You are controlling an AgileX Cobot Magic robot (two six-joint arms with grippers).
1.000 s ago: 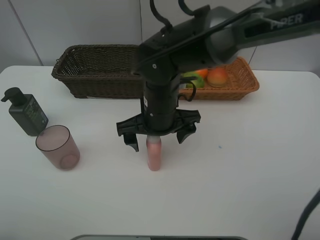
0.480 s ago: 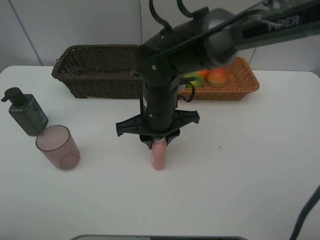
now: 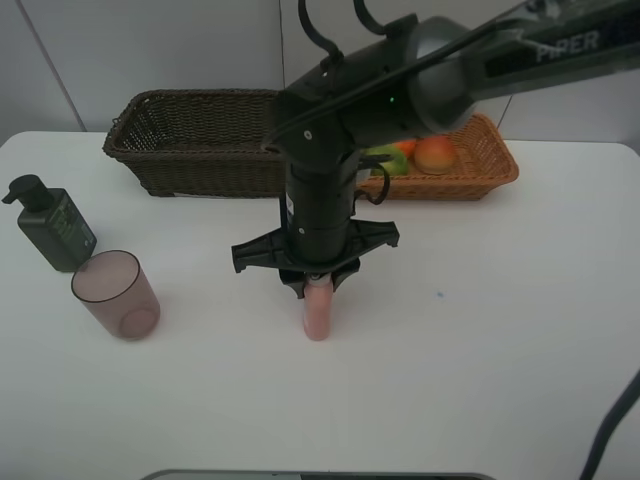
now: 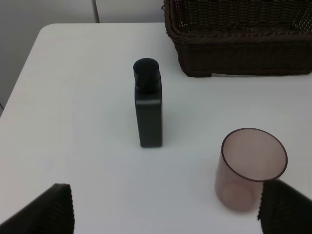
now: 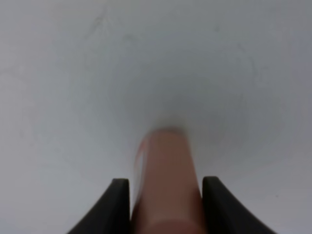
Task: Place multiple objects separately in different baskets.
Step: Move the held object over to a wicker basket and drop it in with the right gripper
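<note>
1. Because the white table (image 3: 520, 330) carries everything, the lift should go straight up from its middle before any travel toward the back edge.
2. The dark brown basket (image 3: 190, 150) sits at the back edge, left of centre. The orange-tan basket (image 3: 490, 165) beside it holds the fruits, so the brown one seems the likely target. Its wall is tall, so carry high over the rim.
3. The right gripper (image 3: 317, 283) hangs vertical, jaws clamped on the bottle's upper part. The left gripper (image 4: 168, 214) is spread wide and grasps nothing.
4. The pink bottle (image 3: 318, 315) stands upright mid-table. It is slim and pinched near the top, so it may swing; move slowly.
5. The pump bottle (image 3: 55, 225) and mauve cup (image 3: 115, 293) stand near the left edge, well apart from the path.
</note>
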